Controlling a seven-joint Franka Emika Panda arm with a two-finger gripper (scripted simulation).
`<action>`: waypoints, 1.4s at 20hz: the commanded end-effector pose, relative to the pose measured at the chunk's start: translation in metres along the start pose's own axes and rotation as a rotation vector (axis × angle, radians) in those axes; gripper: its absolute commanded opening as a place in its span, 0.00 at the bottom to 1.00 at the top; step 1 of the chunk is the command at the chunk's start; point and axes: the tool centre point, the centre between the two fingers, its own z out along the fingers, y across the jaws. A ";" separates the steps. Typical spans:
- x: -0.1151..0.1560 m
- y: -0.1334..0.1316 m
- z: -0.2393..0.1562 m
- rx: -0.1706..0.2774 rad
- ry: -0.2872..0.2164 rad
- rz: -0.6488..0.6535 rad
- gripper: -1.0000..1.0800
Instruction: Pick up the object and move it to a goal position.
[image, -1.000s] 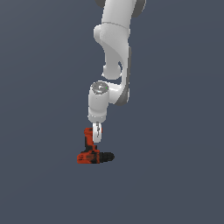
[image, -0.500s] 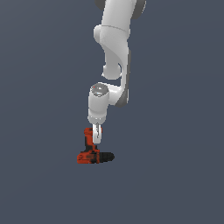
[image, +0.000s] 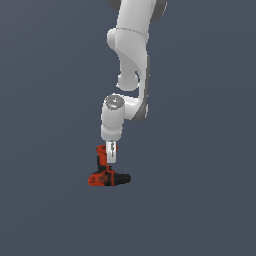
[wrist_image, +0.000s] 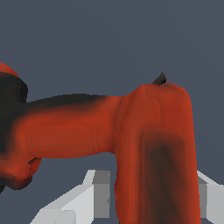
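Both fingers of the gripper (image: 111, 152) straddled the drill (image: 106, 170) handle, apparently pinching it; grip sat high, so the heavy body rested below.

Arm down — tool (image: 111, 152) vertical, clamped

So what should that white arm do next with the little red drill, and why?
Probably close the fingers, then lift. In the wrist view the red-orange L-shaped power drill has its handle between the grey fingers, and the gripper sits high around the upright handle. Whether the pads already press it cannot be told.
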 end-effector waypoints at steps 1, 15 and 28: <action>-0.003 -0.003 -0.009 0.007 0.000 0.000 0.00; -0.049 -0.016 -0.107 0.005 -0.001 0.002 0.00; -0.076 -0.027 -0.167 0.005 0.002 0.000 0.00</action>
